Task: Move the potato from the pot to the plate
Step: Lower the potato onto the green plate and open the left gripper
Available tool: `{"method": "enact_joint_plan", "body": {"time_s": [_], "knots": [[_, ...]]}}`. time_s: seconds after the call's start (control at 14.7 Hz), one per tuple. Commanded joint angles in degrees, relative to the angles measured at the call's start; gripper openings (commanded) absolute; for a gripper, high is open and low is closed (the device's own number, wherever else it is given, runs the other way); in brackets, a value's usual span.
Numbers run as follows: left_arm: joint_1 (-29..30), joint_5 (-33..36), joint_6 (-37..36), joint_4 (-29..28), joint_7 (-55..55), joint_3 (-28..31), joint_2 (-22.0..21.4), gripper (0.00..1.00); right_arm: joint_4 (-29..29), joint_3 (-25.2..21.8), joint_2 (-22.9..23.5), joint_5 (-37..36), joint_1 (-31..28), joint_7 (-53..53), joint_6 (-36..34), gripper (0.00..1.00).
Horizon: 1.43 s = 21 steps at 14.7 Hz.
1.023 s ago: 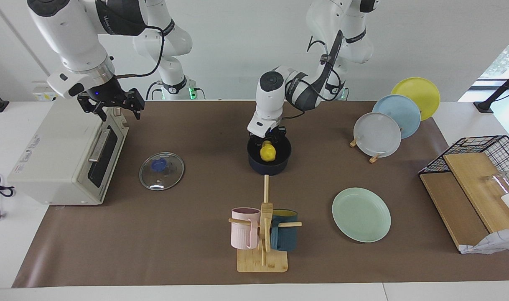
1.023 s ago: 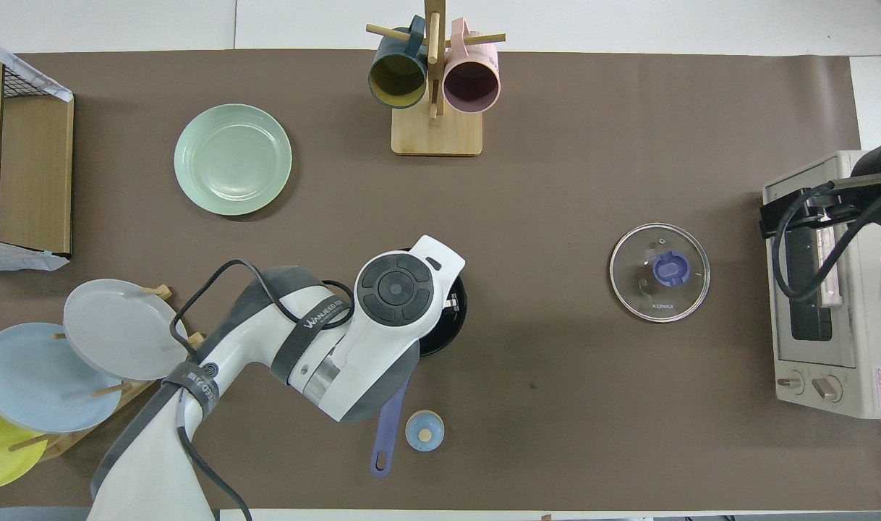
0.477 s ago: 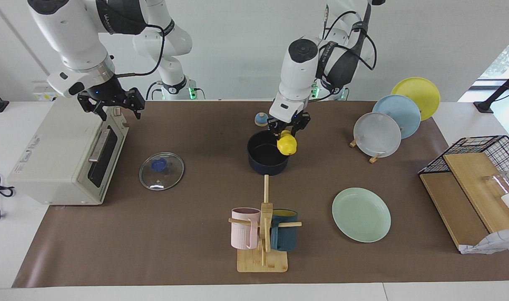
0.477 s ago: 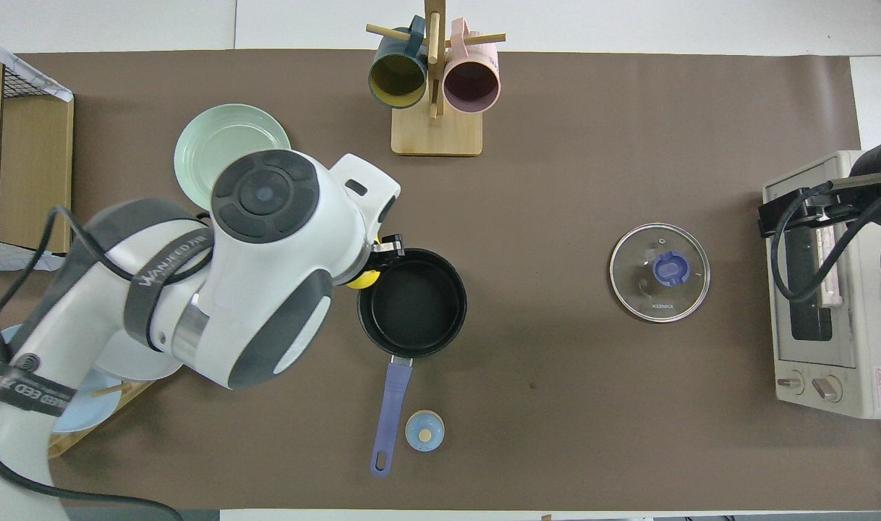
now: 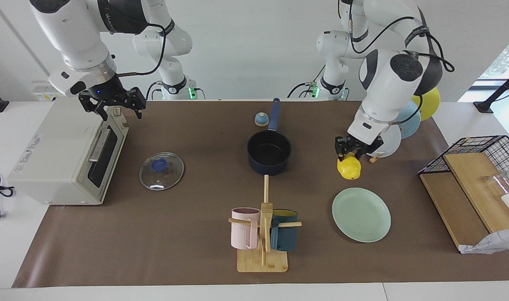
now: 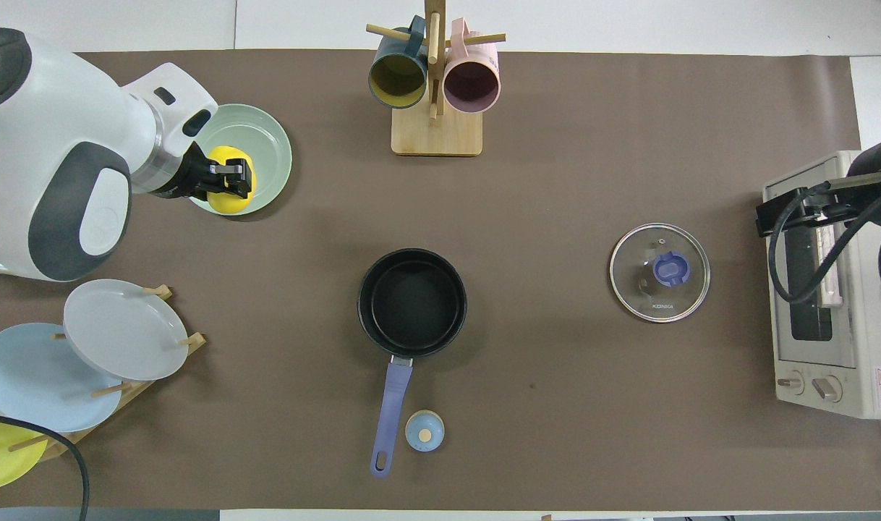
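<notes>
My left gripper (image 5: 351,155) (image 6: 229,179) is shut on the yellow potato (image 5: 349,168) (image 6: 228,192) and holds it in the air, over the mat beside the mint-green plate (image 5: 361,214) (image 6: 263,137); from overhead it covers part of the plate. The navy pot (image 5: 269,151) (image 6: 412,302) stands at the table's middle, its black inside bare, its blue handle (image 6: 390,409) pointing toward the robots. My right gripper (image 5: 110,103) waits over the toaster oven (image 5: 64,154) at the right arm's end.
A glass lid (image 5: 161,170) lies between pot and oven. A mug rack (image 5: 263,234) with pink and teal mugs stands farther from the robots than the pot. A plate rack (image 5: 377,133) with grey, blue and yellow plates, a wire basket (image 5: 478,161) and a small blue knob (image 5: 261,119) are around.
My left gripper took the potato up out of the pot and carried it toward the left arm's end, to beside the green plate. The right arm has not moved.
</notes>
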Motion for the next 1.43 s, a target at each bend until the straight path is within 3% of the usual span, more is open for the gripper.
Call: {"method": "enact_joint_plan", "body": {"time_s": [0.0,0.34,0.89,0.95,1.16,1.23,1.36], "knots": [[2.4,0.8,6.9,1.7,5.4,-0.6,6.3,0.0,0.1,0.5,-0.2,0.9,-0.4,0.7,0.1,1.0],[3.9,5.2,13.9,1.1,9.4,-0.6,12.7,0.0,0.1,0.5,-0.3,0.8,-0.4,0.5,0.5,1.0],[4.6,5.6,16.4,-2.3,9.8,-0.6,13.0,0.0,0.0,0.6,-0.4,0.8,-0.4,0.6,0.5,1.0],[4.6,5.6,16.5,-2.9,9.8,-0.6,12.9,0.04,0.0,0.6,-0.4,0.8,-0.4,0.6,0.5,1.0],[4.7,5.6,16.1,-2.8,9.8,-0.6,12.8,0.95,-0.1,0.7,-0.4,0.9,-0.4,0.8,0.5,1.0],[4.7,5.6,15.8,-2.5,9.8,-0.6,12.8,1.0,-0.1,1.0,-0.4,0.9,-0.4,0.8,0.5,1.0],[4.9,5.4,15.1,-1.8,9.9,-0.4,12.3,1.0,-0.2,1.0,-0.4,0.9,-0.4,0.8,0.5,1.0]]}}
